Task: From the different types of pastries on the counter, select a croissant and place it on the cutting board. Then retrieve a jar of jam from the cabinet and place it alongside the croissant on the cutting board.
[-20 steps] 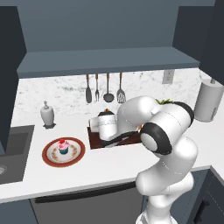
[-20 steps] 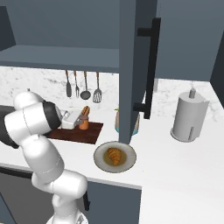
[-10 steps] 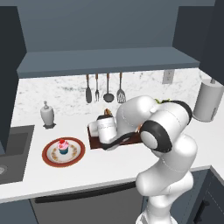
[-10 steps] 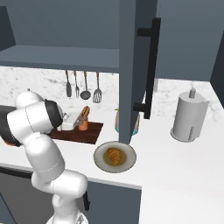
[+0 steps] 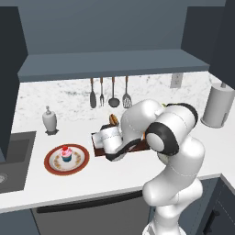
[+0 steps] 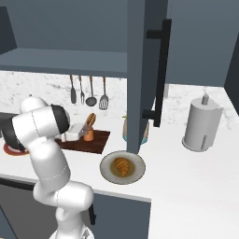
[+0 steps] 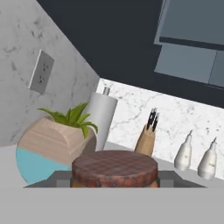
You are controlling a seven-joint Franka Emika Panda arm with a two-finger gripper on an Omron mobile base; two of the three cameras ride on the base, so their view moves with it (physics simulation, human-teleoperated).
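Note:
The orange jar of jam (image 6: 88, 136) stands upright over the dark brown cutting board (image 6: 95, 145), its base at or just above the wood. My gripper (image 6: 86, 132) is shut on it from the left. In the hand view its reddish lid (image 7: 114, 168) lies between the grey fingertips (image 7: 58, 177). The golden-tan croissant (image 6: 91, 120) lies at the board's back edge, just behind the jar, and shows past my hand as the croissant (image 5: 113, 120). The cupcake (image 5: 67, 153) sits on a red-rimmed plate left of the board. The bun (image 6: 122, 166) sits on a plate in front.
The open cabinet door (image 6: 142, 70) hangs right of the board, with the slate shelf (image 5: 114, 62) above. A plant pot (image 7: 52, 146) and paper towel roll (image 6: 201, 123) stand to the right. Utensils (image 5: 112, 92) hang on the backsplash. A white dispenser (image 5: 49, 120) and a sink (image 5: 11, 153) lie left.
My hand has sunk slightly toward the cutting board with the jar in it and drifted a little left. Nothing else has moved.

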